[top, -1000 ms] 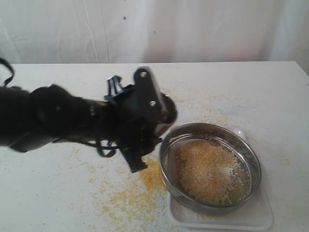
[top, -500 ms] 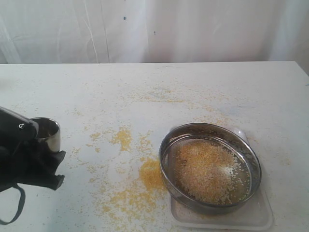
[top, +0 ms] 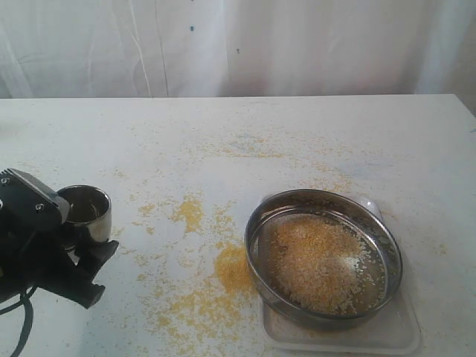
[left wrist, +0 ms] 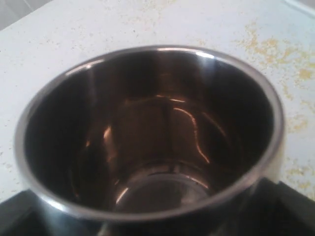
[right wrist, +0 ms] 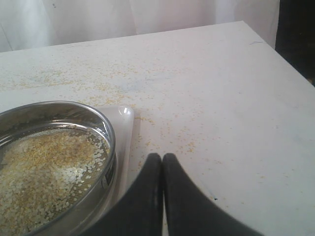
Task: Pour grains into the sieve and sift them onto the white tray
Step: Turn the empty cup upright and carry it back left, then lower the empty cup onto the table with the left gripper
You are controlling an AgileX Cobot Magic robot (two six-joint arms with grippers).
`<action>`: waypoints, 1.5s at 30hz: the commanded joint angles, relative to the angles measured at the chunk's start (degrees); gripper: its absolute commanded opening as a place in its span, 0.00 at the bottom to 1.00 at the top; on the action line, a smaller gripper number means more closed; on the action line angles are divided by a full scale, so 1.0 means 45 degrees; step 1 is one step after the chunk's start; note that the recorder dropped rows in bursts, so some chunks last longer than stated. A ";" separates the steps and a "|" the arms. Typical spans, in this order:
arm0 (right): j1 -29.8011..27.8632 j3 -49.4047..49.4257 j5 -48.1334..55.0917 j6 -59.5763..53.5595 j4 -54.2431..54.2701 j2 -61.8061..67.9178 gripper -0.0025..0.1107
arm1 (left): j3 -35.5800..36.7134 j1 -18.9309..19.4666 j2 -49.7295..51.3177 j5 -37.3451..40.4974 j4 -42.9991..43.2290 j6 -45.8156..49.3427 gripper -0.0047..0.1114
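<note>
The sieve (top: 324, 199) sits on the white tray (top: 349, 336) at the front right. A bed of yellow-beige grains (top: 320, 264) covers its mesh. The right wrist view shows the sieve (right wrist: 106, 132), the grains (right wrist: 44, 167) and a corner of the tray (right wrist: 125, 120). My left gripper (top: 83, 229) at the front left is shut on a small steel cup (top: 88, 212), which stands upright. Inside, the cup (left wrist: 147, 147) looks empty. My right gripper (right wrist: 157, 158) is shut on nothing, just beside the tray, and it is out of the exterior view.
Spilled grains (top: 223, 275) lie in patches on the white table (top: 297, 134) left of the sieve, with thinner scatter behind it. A white curtain (top: 238, 44) hangs behind the table. The table's right edge (right wrist: 290, 73) shows in the right wrist view.
My left arm swung away from the sieve's left rim to the table's front left, carrying the steel cup. The cup went from tipped to upright. The sieve and tray stayed put.
</note>
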 commanded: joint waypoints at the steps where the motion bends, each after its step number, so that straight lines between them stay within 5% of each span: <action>1: 0.0000 0.0025 -0.0074 -0.0055 -0.0004 -0.0046 0.02 | 0.0075 0.0056 -0.0118 -0.1515 0.0121 -0.0465 0.04; 8: 0.0000 0.0025 -0.0074 -0.0055 -0.0004 -0.0046 0.02 | -0.0012 0.0056 0.0911 -0.3766 0.0197 -0.1919 0.04; 17: 0.0000 0.0025 -0.0074 -0.0055 -0.0004 -0.0046 0.02 | -0.1728 0.0056 0.3529 -0.4076 0.2081 -0.2793 0.04; 34: 0.0000 0.0025 -0.0074 0.0188 -0.0004 -0.0046 0.02 | -0.3640 0.0191 0.7282 -0.5533 0.0864 -0.3003 0.04; 45: 0.0000 0.0025 -0.0074 0.0188 -0.0004 -0.0046 0.02 | -0.4345 0.0309 0.7935 -0.5533 0.2347 -0.2957 0.04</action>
